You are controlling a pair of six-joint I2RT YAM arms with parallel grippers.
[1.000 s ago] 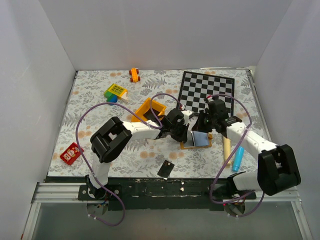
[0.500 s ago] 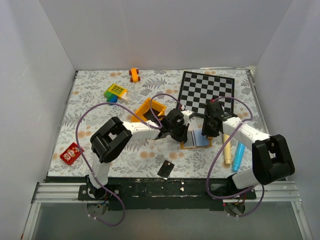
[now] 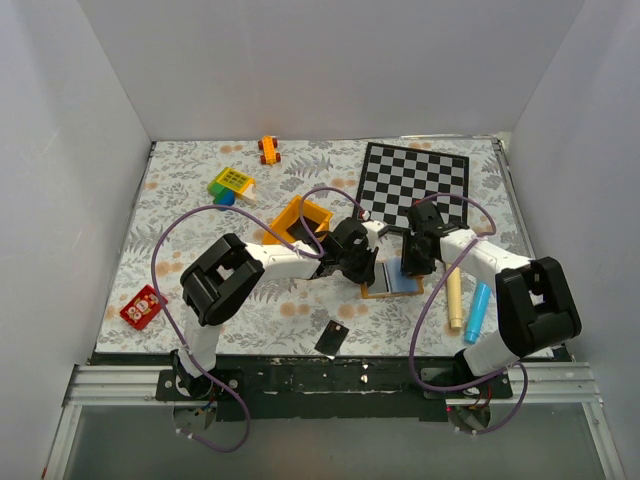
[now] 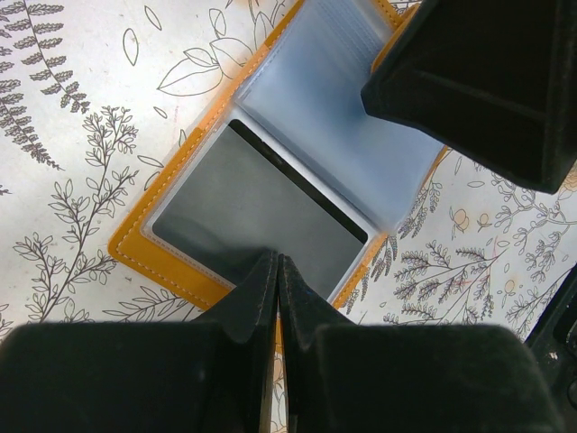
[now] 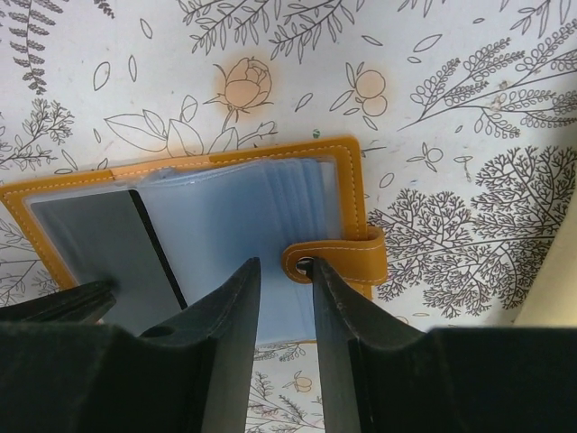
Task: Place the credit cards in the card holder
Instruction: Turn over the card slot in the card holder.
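Two credit cards (image 3: 333,337), one card holder (image 5: 353,198), one chequered board (image 3: 415,175), one yellow bin (image 3: 290,212), one red toy (image 3: 141,307).

Floral table (image 3: 180,200) — card holder (image 3: 393,283), credit card (image 3: 331,337), chequered board (image 3: 415,175), yellow bin (image 3: 300,215).

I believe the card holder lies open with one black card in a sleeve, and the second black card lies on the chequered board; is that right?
Not quite: the second black card lies on the floral table near the front edge, not on the chequered board, as the top external view shows. The card holder does lie open with one black card in a sleeve.
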